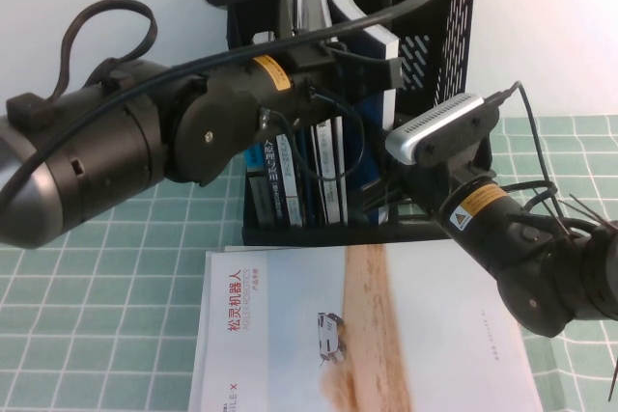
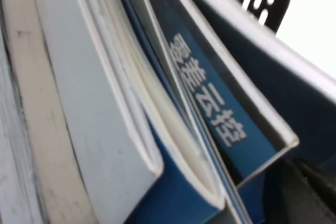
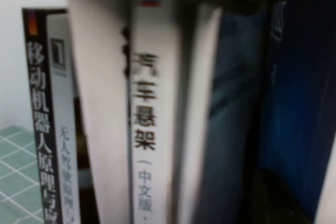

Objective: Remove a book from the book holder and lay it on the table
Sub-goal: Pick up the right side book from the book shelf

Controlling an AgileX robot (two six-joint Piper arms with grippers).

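Two grippers of mine are at the book holder (image 1: 454, 7), which stands at the table's (image 1: 97, 267) far edge: my left gripper (image 1: 386, 74) is high among the upright books (image 1: 333, 156), my right gripper (image 1: 401, 185) low at its right side. Whether either grips anything I cannot tell. A tan-striped white book (image 1: 435, 335) lies flat at the near edge.

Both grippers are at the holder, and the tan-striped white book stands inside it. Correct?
No. The high view shows the tan-striped book lying flat on the table in front of the holder. The left gripper is up among its books, the right gripper at its lower front.
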